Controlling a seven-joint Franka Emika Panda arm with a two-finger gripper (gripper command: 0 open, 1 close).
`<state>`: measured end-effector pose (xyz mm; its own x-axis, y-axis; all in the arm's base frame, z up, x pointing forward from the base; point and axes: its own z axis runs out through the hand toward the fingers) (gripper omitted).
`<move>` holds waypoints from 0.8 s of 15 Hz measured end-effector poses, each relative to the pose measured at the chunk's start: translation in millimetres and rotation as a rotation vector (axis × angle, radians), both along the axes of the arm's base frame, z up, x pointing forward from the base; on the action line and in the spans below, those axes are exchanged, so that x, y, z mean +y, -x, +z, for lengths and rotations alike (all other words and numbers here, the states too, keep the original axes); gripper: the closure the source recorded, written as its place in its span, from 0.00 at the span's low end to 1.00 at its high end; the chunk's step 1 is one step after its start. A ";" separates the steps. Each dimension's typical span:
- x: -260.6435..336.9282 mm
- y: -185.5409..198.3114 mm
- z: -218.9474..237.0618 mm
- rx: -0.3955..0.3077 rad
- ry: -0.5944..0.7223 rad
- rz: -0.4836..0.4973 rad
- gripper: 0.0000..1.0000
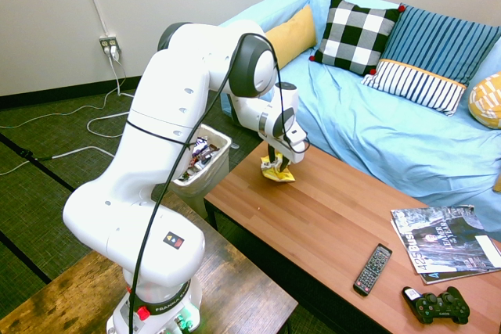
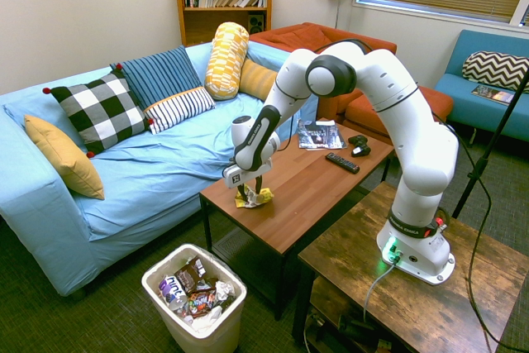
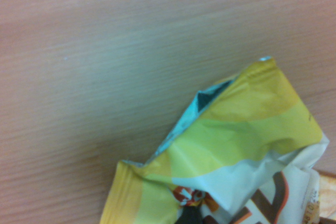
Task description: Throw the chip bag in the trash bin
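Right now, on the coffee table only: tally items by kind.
Chip bag: 1
Remote: 1
Game controller: 1
Magazine stack: 1; copies within it can't be told
Total: 4

It was a home living room — a light-blue fabric sofa (image 2: pixel 157 163) with patterned cushions (image 2: pixel 98 111), a long wooden coffee table (image 2: pixel 310 183), a wooden bookshelf (image 2: pixel 221 2) and black remote (image 1: pixel 373 269).
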<state>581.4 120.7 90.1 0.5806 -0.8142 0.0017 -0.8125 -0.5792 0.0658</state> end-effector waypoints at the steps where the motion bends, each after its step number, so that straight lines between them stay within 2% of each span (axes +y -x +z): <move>1: -4.1 -2.0 1.0 0.000 0.001 -0.003 1.00; 8: -17.5 -8.9 17.9 -0.002 -0.023 -0.001 1.00; 12: 18.1 4.1 73.8 -0.045 -0.045 0.068 1.00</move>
<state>577.3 138.8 163.9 0.6349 -0.7725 -0.0065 -0.7725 -0.6349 0.0024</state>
